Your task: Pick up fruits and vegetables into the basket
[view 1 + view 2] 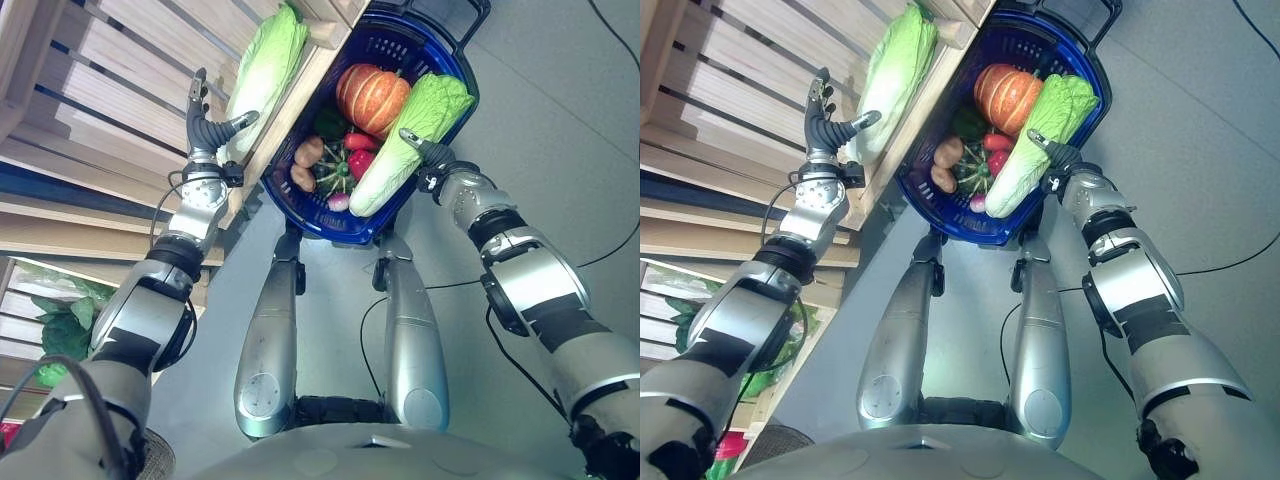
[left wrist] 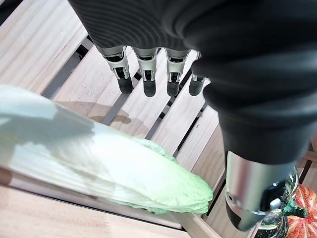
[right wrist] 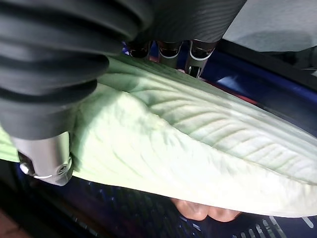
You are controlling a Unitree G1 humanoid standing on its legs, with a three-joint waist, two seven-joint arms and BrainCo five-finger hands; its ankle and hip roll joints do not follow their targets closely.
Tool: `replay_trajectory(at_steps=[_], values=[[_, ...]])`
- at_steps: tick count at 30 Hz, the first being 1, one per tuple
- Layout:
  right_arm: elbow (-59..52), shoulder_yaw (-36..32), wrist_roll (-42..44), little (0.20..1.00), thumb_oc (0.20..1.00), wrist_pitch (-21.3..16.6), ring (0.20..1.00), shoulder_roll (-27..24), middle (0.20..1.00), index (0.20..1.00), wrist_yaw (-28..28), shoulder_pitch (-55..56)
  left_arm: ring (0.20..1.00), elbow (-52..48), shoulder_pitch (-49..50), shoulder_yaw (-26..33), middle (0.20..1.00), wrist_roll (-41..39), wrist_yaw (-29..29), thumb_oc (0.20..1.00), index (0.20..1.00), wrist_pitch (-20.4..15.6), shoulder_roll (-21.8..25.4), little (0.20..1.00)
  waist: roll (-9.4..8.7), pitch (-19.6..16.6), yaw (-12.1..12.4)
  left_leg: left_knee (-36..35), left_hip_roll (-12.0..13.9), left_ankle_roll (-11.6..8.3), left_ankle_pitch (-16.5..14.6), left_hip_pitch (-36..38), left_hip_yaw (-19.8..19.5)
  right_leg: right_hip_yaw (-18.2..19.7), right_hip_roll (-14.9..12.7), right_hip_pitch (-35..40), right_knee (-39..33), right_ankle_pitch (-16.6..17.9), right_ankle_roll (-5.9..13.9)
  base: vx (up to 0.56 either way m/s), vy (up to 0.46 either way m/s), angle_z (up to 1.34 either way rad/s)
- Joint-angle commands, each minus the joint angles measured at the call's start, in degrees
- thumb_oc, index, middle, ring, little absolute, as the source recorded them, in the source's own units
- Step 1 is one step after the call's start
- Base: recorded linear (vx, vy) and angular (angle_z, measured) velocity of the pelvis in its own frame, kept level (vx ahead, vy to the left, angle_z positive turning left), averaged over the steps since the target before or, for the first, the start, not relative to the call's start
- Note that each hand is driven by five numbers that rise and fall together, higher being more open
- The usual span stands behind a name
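1. Left eye view: the right hand reaches over the blue basket, and a napa cabbage is held lengthwise over it, leafy end toward the far rim, pale stem end toward the near rim.
2. In the right wrist view the right hand's fingers lie along the cabbage's upper side and the thumb sits at its flank. The hand looks curled round it, so I judge the cabbage is not yet let go.
3. The basket already holds an orange pumpkin, a red pepper, potatoes and a dark green squash.
4. A second cabbage lies on the slatted wooden shelf, its long axis running along the shelf's front edge.
5. The left hand stands just beside that cabbage's stem end, fingers straight and apart, thumb pointing toward it, holding nothing.
6. The left arm is raised and nearly straight; it is the nearer one for the shelf cabbage.
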Motion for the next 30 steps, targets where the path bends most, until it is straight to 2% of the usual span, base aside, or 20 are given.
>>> replay_trajectory(at_steps=[1,4,6,7,8,9,10,23,30], values=[[1.29,-0.62,-0.02,0.200,0.200,0.00,0.200,-1.62,0.200,0.200,-0.68,-2.44,1.000,-2.20,-0.39,0.94,1.000,-1.23,2.26,1.000,1.000,-3.73,-2.95,1.000,5.73,-2.30,0.20,3.30,-4.55,1.63,-3.46,-2.84,-0.83,-4.08,2.53,1.02,3.36,-5.77,1.19,0.00,0.000,0.00],[1.85,-0.64,-0.16,0.200,0.200,1.10,0.200,-1.74,0.200,0.200,-1.63,-2.71,1.000,-2.60,-0.14,0.83,1.000,-1.24,2.50,1.000,1.000,-4.03,-3.17,1.000,6.04,-2.30,0.21,3.15,-4.61,1.64,-3.26,-3.07,-0.84,-3.92,2.61,0.60,3.42,-5.70,1.17,0.00,0.010,0.00],[2.31,-0.69,-0.42,0.357,0.357,1.58,0.357,-1.96,0.357,0.357,-2.06,-2.67,1.000,-3.07,0.06,0.79,1.000,-1.05,3.02,1.000,1.000,-4.15,-3.57,1.000,6.29,-2.30,0.16,2.97,-4.56,1.63,-3.12,-3.20,-0.75,-3.80,2.66,0.32,3.48,-5.68,1.17,0.00,0.036,0.00],[2.48,-0.79,-0.51,0.492,0.492,1.76,0.492,-2.05,0.492,0.492,-2.24,-2.61,1.000,-3.30,0.10,0.75,1.000,-1.07,3.26,1.000,1.000,-4.16,-3.67,1.000,6.37,-2.30,0.15,3.00,-4.54,1.62,-3.10,-3.34,-0.72,-3.75,2.66,0.14,3.60,-5.71,1.18,0.00,0.000,0.00],[2.63,-0.91,-0.54,0.736,0.736,1.93,0.736,-2.17,0.736,0.736,-2.43,-2.61,1.000,-3.48,0.14,0.78,1.000,-1.05,3.29,1.000,1.000,-4.24,-3.69,1.000,6.46,-2.30,0.17,3.10,-4.53,1.64,-3.07,-3.52,-0.69,-3.75,2.63,-0.03,3.70,-5.72,1.19,0.00,0.000,0.00],[2.80,-1.07,-0.71,0.837,0.837,2.04,0.837,-2.30,0.837,0.837,-2.45,-2.61,1.000,-3.50,0.17,0.87,1.000,-1.11,3.17,1.000,1.000,-4.39,-3.60,1.000,6.53,-2.30,0.19,3.10,-4.52,1.64,-3.00,-3.65,-0.68,-3.75,2.63,-0.19,3.79,-5.70,1.22,0.00,0.000,0.00],[2.92,-1.15,-0.79,1.000,1.000,2.34,1.000,-2.40,1.000,1.000,-2.58,-2.74,1.000,-3.54,0.20,0.79,1.000,-1.10,3.28,1.000,1.000,-4.49,-3.71,1.000,6.60,-2.30,0.19,3.09,-4.55,1.66,-2.97,-3.69,-0.70,-3.71,2.65,-0.27,3.82,-5.70,1.21,0.00,0.000,0.00],[4.08,-1.69,-1.11,1.000,1.000,3.33,1.000,-2.61,1.000,1.000,-4.32,-3.06,1.000,-4.19,0.52,0.68,1.000,0.56,4.73,1.000,1.000,-4.46,-4.08,1.000,6.75,-2.30,0.20,2.68,-4.40,1.56,-2.60,-3.81,-0.72,-3.60,2.79,-0.41,3.45,-5.35,1.31,0.00,0.000,0.00],[4.12,-1.48,-0.97,1.000,1.000,2.90,1.000,-2.85,1.000,1.000,-4.64,-3.31,1.000,-3.88,0.14,0.20,1.000,4.37,7.33,1.000,1.000,-1.85,-3.48,1.000,6.60,-2.30,0.05,2.25,-4.22,1.52,-2.48,-3.40,-0.57,-3.48,3.03,0.04,3.03,-5.25,1.26,0.00,0.000,0.00]])
